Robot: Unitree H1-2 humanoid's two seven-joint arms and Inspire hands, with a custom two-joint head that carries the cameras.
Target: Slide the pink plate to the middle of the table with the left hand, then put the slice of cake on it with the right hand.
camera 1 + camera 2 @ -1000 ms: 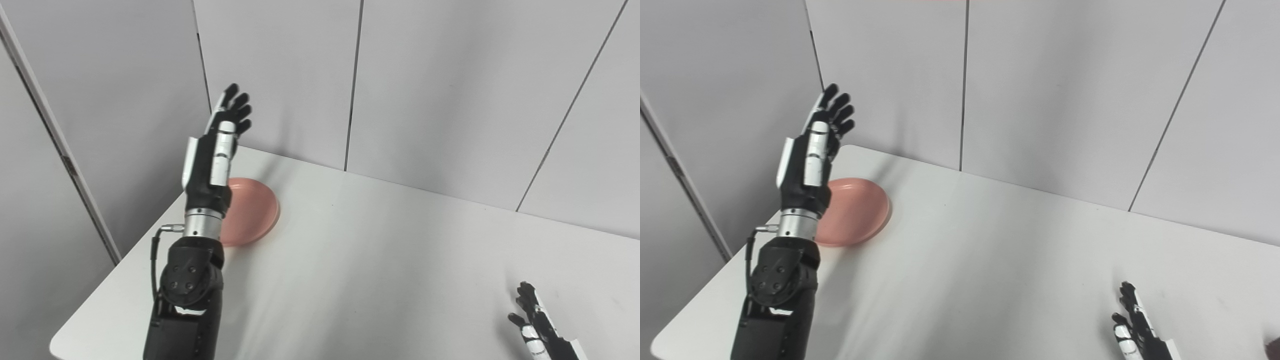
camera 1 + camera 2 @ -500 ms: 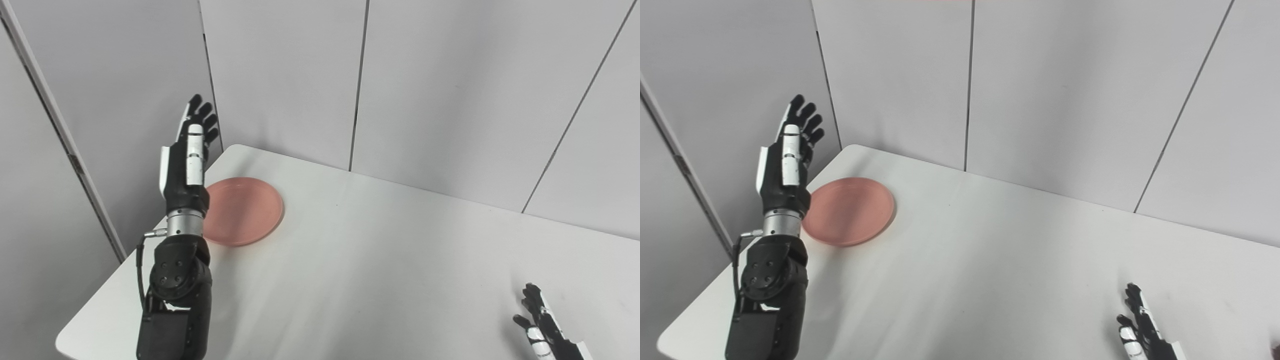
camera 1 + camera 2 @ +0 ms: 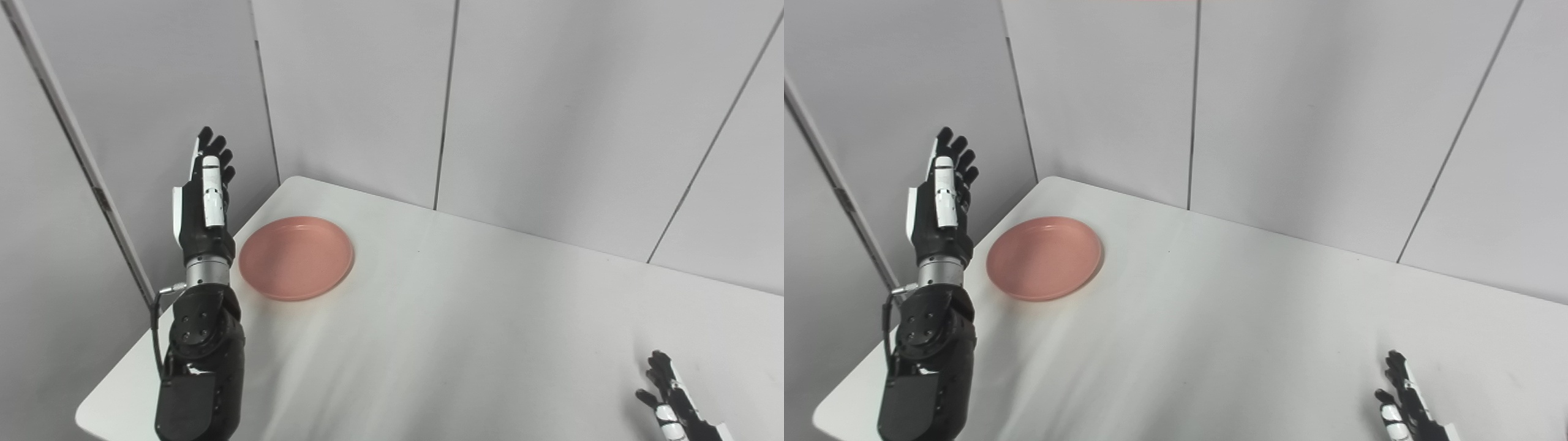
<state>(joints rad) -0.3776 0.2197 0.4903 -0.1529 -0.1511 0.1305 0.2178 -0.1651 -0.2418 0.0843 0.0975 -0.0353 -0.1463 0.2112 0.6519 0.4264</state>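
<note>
At the white desk's (image 3: 465, 343) near right edge the black-and-white right hand (image 3: 670, 401) rests with fingers spread, empty; past the left edge the left hand (image 3: 202, 202) is raised, fingers straight, holding nothing, beside the round pink plate (image 3: 296, 258) near the far left corner

Bright, even light fills the room, soft and diffuse, no hard hotspots anywhere. The white tabletop (image 3: 465, 331) runs close to washed out, with faint grey streaks of shade fanning across it toward the near edge. A thin, soft shadow hugs the near rim of the pink plate (image 3: 296, 258). The left hand (image 3: 204, 202) reads sharp, its white panels crisp against black, a small gleam on the metal wrist ring. Wall panel seams lean outward toward the frame edges. The right hand (image 3: 1405, 401) is cut off by the bottom edge.
</note>
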